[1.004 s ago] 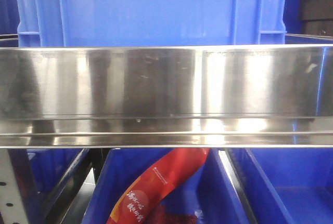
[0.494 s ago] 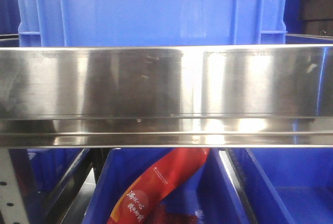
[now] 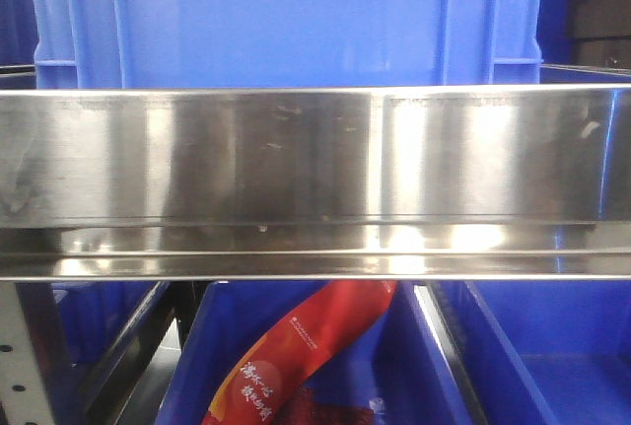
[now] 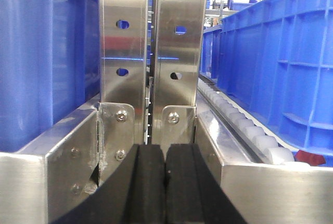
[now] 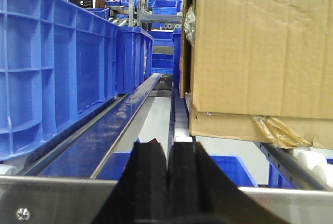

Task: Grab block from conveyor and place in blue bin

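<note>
- No block shows in any view, so where it is, which way it points and how its long axis runs cannot be told.
- The left gripper (image 4: pixel 165 182) has its black pads pressed together with nothing between them, facing steel uprights (image 4: pixel 153 52) beside a roller track (image 4: pixel 244 125).
- The right gripper (image 5: pixel 167 182) is likewise closed on nothing, looking along a blue belt (image 5: pixel 99 135) with a cardboard box (image 5: pixel 260 52) to its right.
- The front view shows a steel rail (image 3: pixel 315 178), a blue bin (image 3: pixel 286 16) behind it, and a lower bin (image 3: pixel 414 366) holding a red packet (image 3: pixel 296 356).
- Empty grippers fit either a block not yet picked or one already dropped.
</note>
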Controlling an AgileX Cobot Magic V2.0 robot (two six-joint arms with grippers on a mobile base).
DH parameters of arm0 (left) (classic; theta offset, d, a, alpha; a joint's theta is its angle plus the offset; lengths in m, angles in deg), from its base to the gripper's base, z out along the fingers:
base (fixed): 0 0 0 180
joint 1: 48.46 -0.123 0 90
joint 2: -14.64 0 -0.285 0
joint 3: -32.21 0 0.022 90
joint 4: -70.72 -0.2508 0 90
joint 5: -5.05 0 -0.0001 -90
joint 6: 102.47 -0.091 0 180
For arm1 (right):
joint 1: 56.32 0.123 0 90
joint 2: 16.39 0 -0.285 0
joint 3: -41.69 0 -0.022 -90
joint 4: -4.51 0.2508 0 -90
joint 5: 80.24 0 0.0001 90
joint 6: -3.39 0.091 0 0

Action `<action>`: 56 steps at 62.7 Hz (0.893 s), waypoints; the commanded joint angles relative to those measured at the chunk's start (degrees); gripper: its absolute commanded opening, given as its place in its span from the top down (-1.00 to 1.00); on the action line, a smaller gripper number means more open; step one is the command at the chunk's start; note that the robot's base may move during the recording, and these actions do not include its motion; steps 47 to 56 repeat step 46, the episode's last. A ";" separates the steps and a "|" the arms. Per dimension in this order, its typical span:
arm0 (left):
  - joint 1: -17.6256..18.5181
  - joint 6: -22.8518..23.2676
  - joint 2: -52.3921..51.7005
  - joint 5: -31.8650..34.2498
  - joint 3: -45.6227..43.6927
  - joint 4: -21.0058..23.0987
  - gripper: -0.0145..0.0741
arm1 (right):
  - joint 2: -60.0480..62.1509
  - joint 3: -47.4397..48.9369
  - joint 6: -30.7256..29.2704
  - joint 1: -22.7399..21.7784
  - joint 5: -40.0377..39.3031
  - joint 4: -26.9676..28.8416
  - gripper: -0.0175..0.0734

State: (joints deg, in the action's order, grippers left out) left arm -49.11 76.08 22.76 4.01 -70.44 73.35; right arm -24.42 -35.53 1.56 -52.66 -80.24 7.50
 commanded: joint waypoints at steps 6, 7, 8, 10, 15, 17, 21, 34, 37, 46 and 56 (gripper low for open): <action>-0.18 0.46 -0.34 1.57 -0.13 0.36 0.92 | 0.25 0.00 -0.21 -0.25 -0.85 0.06 0.97; -0.18 0.46 -0.34 1.57 -0.13 0.36 0.92 | 0.25 0.00 -0.21 -0.25 -0.85 0.06 0.97; -0.18 0.46 -0.34 1.57 -0.13 0.36 0.92 | 0.25 0.00 -0.21 -0.25 -0.85 0.06 0.97; -0.18 0.46 -0.34 1.57 -0.13 0.36 0.92 | 0.25 0.00 -0.21 -0.25 -0.85 0.06 0.97; -0.18 0.46 -0.34 1.57 -0.13 0.36 0.92 | 0.25 0.00 -0.21 -0.25 -0.85 0.06 0.97; -0.18 0.46 -0.34 1.57 -0.13 0.36 0.92 | 0.25 0.00 -0.21 -0.25 -0.85 0.06 0.97; -0.18 0.46 -0.34 1.57 -0.13 0.36 0.92 | 0.25 0.00 -0.21 -0.25 -0.85 0.06 0.97; -0.18 0.46 -0.34 1.57 -0.13 0.36 0.92 | 0.25 0.00 -0.21 -0.25 -0.85 0.06 0.97; -0.18 0.46 -0.34 1.57 -0.13 0.36 0.92 | 0.25 0.00 -0.21 -0.25 -0.85 0.06 0.97; -0.18 0.46 -0.34 1.57 -0.13 0.36 0.92 | 0.25 0.00 -0.21 -0.25 -0.85 0.06 0.97; -0.18 0.46 -0.34 1.57 -0.13 0.36 0.92 | 0.25 0.00 -0.21 -0.25 -0.85 0.06 0.97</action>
